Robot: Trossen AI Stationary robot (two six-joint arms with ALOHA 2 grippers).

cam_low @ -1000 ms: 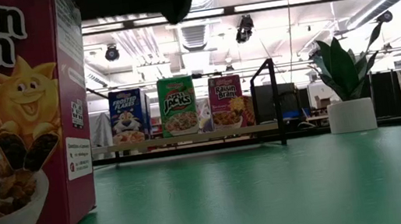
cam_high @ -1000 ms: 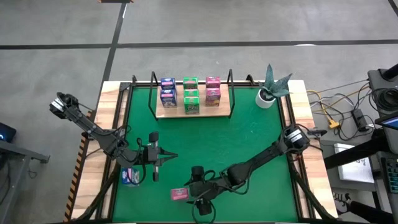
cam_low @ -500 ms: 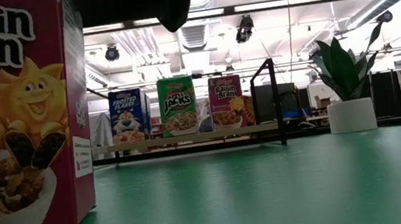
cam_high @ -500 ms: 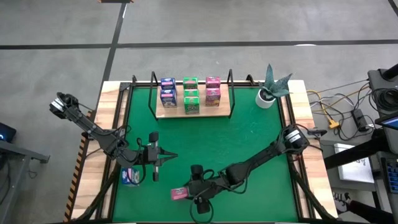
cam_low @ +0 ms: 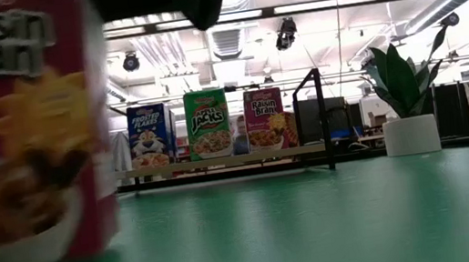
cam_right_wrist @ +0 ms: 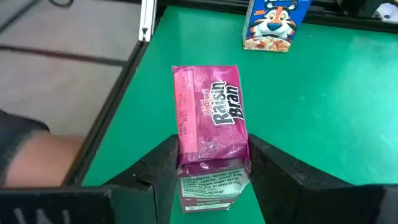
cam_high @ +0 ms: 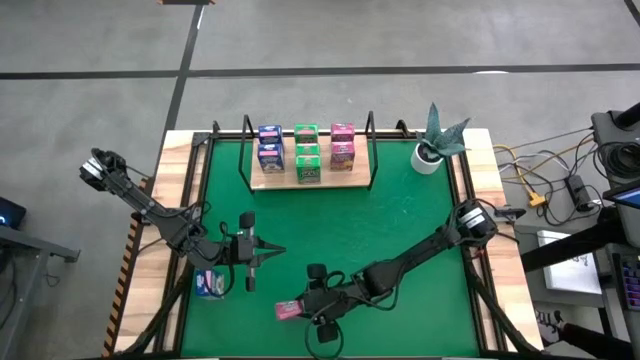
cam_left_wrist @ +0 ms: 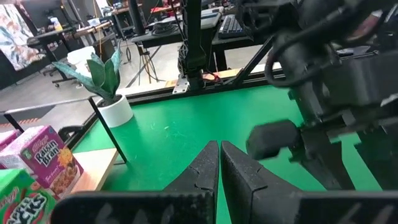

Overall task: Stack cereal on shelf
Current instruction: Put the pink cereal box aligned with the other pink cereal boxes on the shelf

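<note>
- Left gripper (cam_high: 252, 268) sits with its fingers pressed together, holding nothing; a blue cereal box (cam_high: 209, 284) stands just beside it.
- You see the right gripper (cam_right_wrist: 208, 163) with fingers on both sides of the pink cereal box (cam_right_wrist: 208, 130).
- Shelf (cam_high: 306, 175) holds six boxes.
- Potted plant (cam_high: 433, 142) stands at the right.
- Your right wrist view shows those fingers touching the pink box.

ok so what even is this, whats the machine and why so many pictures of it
It is a robot with two dark arms at a green mat. One camera looks straight down, one sits at table height, and one rides on each wrist. At the back stands a wooden shelf already carrying small cereal boxes, beside a potted plant. The right gripper has its fingers on both sides of a pink Raisin Bran box at the near edge, which blurs in the low view. The left gripper waits shut near a blue box.
</note>
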